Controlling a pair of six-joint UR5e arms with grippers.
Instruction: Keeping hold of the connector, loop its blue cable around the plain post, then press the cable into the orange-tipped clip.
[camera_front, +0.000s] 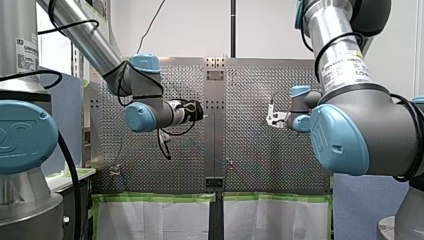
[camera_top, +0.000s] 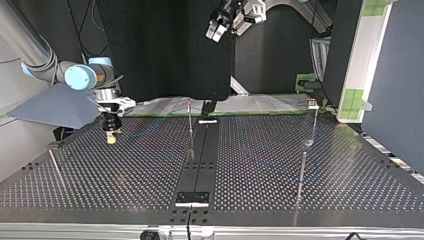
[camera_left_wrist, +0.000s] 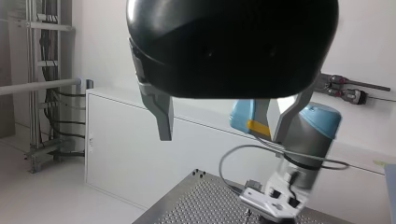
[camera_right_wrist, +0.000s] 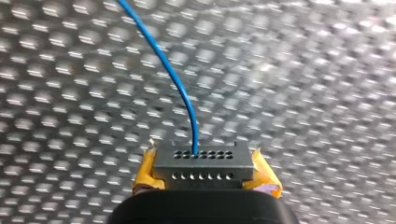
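— where is the connector right now?
— in your right tool (camera_right_wrist: 204, 181). its yellow pads (camera_right_wrist: 145, 173) are clamped on both sides of the grey connector (camera_right_wrist: 203, 161), with the rows of holes facing ahead.
— and the cable?
— the blue cable (camera_right_wrist: 173, 77) leaves the upper row of holes and curves away ahead of the tool, over the perforated table (camera_right_wrist: 308, 93).
— where on the table is that?
— in the top view it is at the left, toward the far edge. the tool points down with its yellow tip low over the table; i cannot tell whether it touches. a thin post (camera_top: 190, 127) stands beside the dark middle strip (camera_top: 200, 160), well apart from the tool. i cannot tell from here whether that post is plain or orange-tipped.
— what about your other side?
— your left tool (camera_left_wrist: 223, 136) hangs high above the table. its metal fingers (camera_left_wrist: 161, 114) are spread wide and grip nothing. beyond them its wrist view shows the blue-capped end of your right arm (camera_left_wrist: 313, 126).
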